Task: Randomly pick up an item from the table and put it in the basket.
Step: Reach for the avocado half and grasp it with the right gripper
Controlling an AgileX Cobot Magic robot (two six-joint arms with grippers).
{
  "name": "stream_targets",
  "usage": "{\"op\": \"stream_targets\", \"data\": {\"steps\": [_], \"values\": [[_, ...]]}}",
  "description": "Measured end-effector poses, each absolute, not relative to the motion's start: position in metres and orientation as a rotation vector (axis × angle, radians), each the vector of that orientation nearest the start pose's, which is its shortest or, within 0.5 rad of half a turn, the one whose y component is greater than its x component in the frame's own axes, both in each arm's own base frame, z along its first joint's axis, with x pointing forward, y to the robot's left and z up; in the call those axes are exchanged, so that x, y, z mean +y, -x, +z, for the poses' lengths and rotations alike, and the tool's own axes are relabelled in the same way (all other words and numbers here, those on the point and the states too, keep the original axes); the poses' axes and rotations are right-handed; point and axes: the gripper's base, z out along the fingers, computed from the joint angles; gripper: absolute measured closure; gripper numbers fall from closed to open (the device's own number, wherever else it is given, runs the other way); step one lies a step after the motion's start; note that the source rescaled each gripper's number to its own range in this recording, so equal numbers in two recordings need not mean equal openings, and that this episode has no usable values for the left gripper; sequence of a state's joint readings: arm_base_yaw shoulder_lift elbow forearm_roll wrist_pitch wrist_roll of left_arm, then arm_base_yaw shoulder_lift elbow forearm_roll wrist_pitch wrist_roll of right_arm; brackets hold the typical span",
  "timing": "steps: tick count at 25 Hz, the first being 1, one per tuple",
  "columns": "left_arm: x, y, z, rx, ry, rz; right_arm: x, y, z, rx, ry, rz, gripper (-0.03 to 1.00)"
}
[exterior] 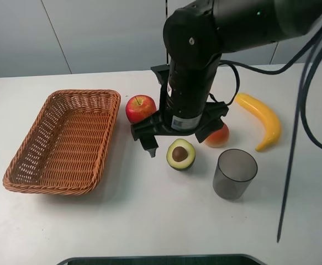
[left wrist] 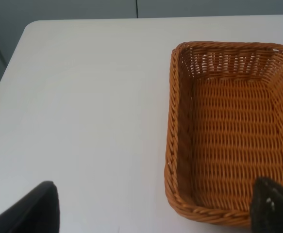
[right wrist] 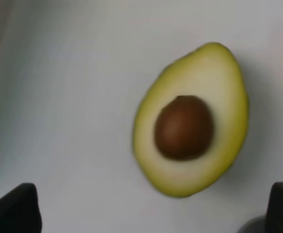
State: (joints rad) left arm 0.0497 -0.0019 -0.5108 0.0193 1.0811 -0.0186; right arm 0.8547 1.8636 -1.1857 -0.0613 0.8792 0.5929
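My right pincer (exterior: 178, 138) hangs spread wide and empty, so its fingers can close around the halved dark-green avocado with brown pit (exterior: 181, 154), cut-face up on the plain white table (exterior: 149, 221) directly beneath, the brown wicker basket (exterior: 108, 138) waiting well aside.

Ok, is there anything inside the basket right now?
No, the high view shows only bare weave inside the basket, and the halved avocado lies on the table outside it.
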Motion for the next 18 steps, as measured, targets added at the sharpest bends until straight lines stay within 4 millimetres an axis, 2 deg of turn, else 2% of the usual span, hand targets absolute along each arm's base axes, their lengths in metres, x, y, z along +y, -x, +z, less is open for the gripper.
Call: {"op": "stream_targets", "data": {"steps": [4,11,18], "values": [[0.001,0.007,0.279,2.051,0.071,0.042,0.262,-0.238,0.153,3.002,0.341,-0.017,-0.03],[0.001,0.007,0.279,2.051,0.071,0.042,0.267,-0.243,0.132,3.013,0.218,-0.001,-0.03],[0.001,0.007,0.279,2.051,0.071,0.042,0.266,-0.246,0.125,3.001,0.171,-0.043,-0.03]]}}
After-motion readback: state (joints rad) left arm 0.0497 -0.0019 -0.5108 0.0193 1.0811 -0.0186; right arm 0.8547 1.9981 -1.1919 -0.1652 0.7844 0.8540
